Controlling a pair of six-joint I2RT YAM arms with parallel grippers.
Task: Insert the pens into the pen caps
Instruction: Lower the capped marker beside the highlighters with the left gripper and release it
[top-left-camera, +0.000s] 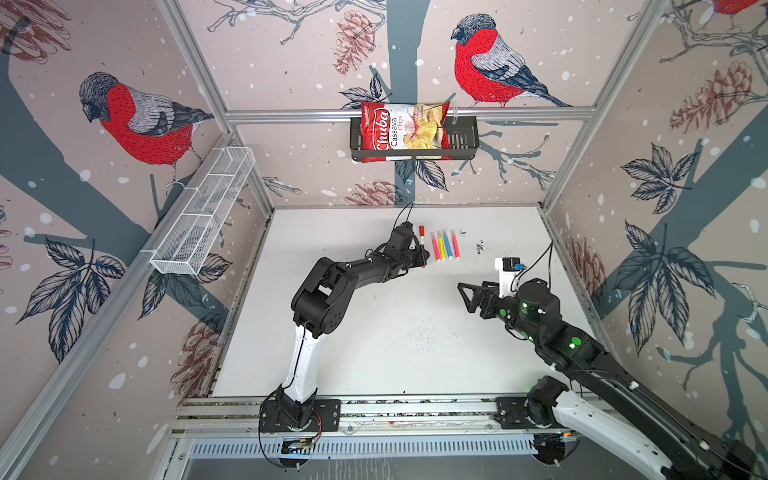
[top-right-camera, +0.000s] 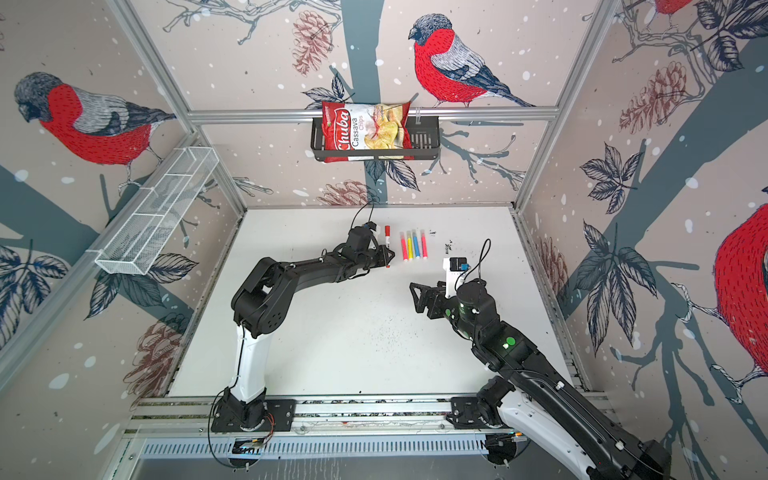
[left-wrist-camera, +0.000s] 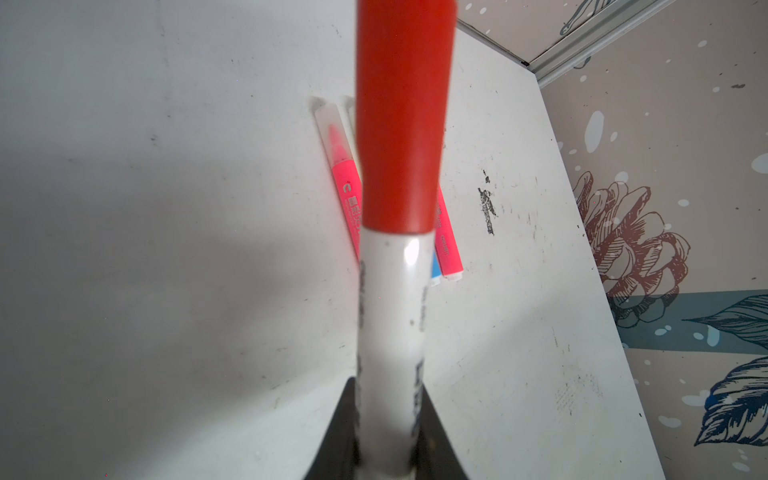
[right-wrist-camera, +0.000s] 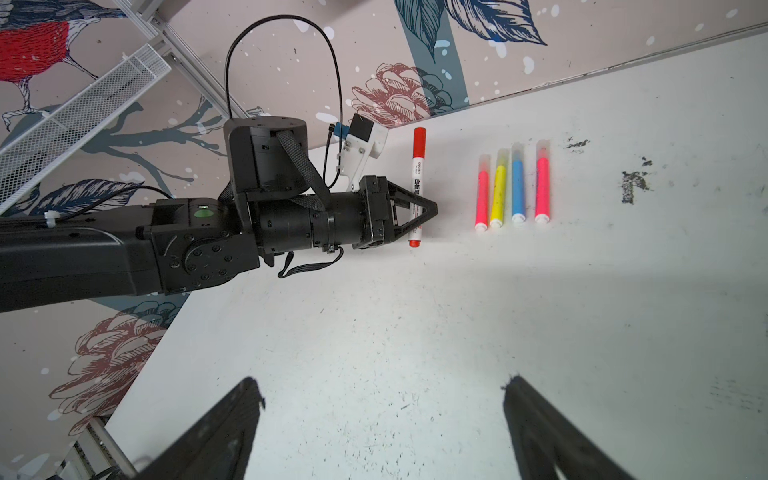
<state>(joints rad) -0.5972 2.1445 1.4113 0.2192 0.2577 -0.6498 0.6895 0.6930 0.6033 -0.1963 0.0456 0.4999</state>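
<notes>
The left arm (top-left-camera: 332, 286) reaches toward the back of the desk (top-left-camera: 374, 353), and its black, wedge-shaped jaws are pressed together on the thick white marker (right-wrist-camera: 417, 187). They pinch its smooth, glossy barrel near the end that carries a small red plug. The marker is a round tube with dark printed lettering along its side, and the solid red cap (right-wrist-camera: 419, 141) sits on its far end, pointing toward the back wall. I cannot tell whether the marker touches the desk or hangs just above it. In the left wrist view the same marker (left-wrist-camera: 392, 311) fills the middle, its matt red cap (left-wrist-camera: 401, 124) blurred by closeness. Just beside it to the right, four slim markers lie flat in a neat parallel row: pink (right-wrist-camera: 482, 195), yellow (right-wrist-camera: 498, 193), blue (right-wrist-camera: 517, 189) and pink (right-wrist-camera: 542, 189). Each wears a translucent whitish cap (right-wrist-camera: 484, 163) at its far end and shows a white plug at its near end. The right arm (top-left-camera: 557, 332) holds its jaws spread wide over bare desk on the right, well apart from the pens, gripping nothing. The desk is a flat white board, scuffed and peppered with black specks and smudges. A crinkled chips bag (top-left-camera: 403, 126) sits in a black slotted basket (top-left-camera: 461, 139) on the back rail, and a white wire-mesh basket (top-left-camera: 203, 212) hangs on the left wall.
</notes>
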